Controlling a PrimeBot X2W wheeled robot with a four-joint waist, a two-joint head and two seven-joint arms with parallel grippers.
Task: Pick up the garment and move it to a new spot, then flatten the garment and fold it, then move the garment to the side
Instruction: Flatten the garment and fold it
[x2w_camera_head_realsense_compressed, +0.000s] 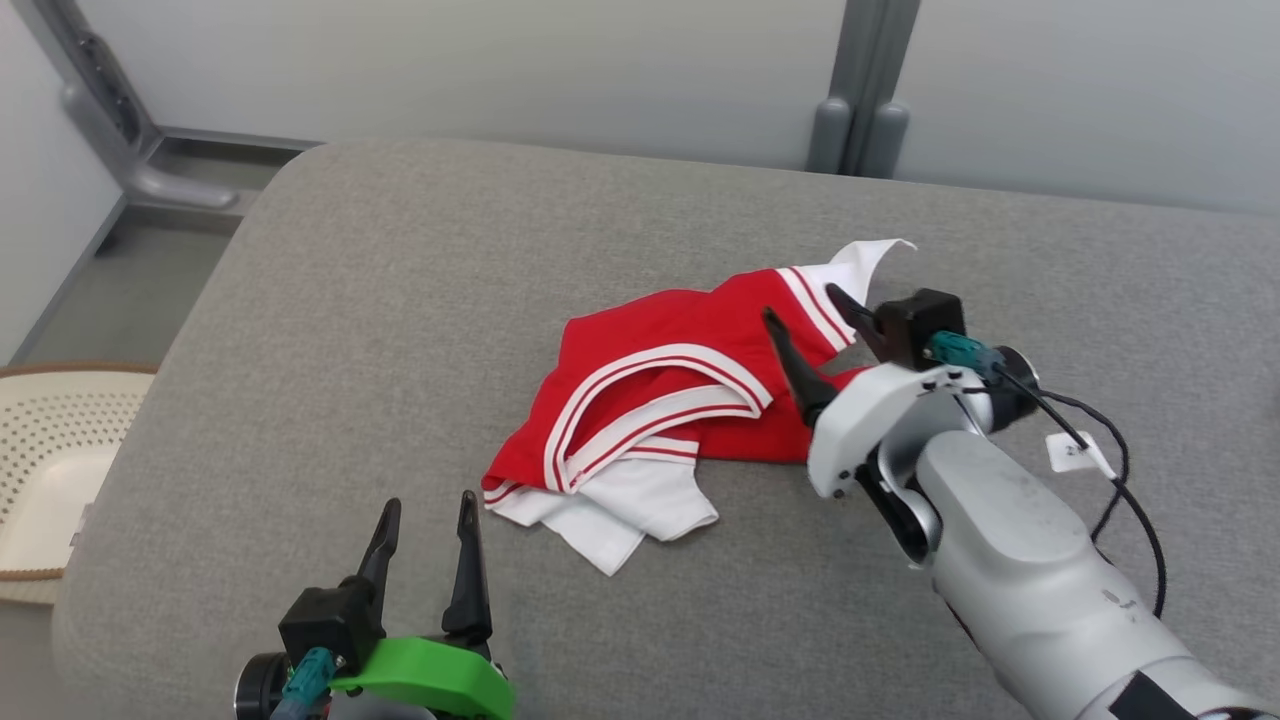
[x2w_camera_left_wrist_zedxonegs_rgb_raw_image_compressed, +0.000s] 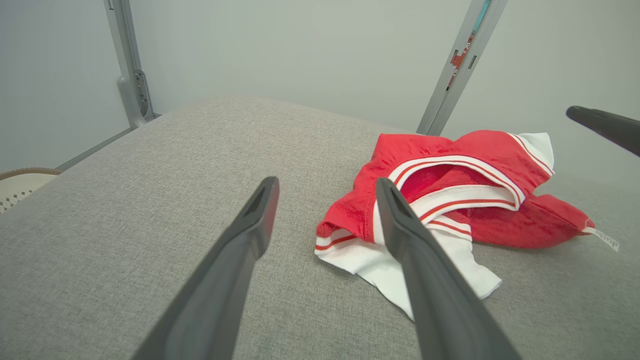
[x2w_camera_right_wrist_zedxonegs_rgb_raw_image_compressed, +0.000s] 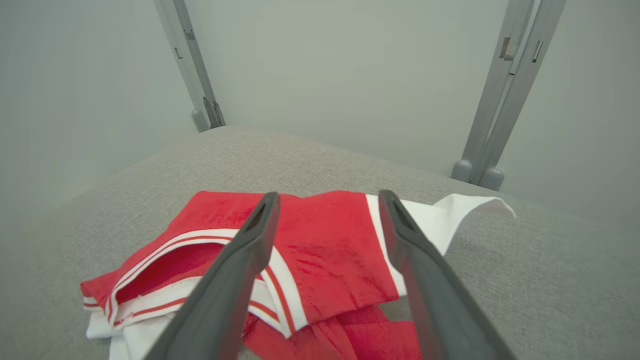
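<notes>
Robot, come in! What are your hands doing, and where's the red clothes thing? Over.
Left gripper open, low by the near edge. Right gripper open above garment. Garment crumpled, unfolded, on grey cushion. Basket off left, apart.

Head cam looks down on the grey cushion. Both wrist cams sit low and close, I think, sharing the garment.
</notes>
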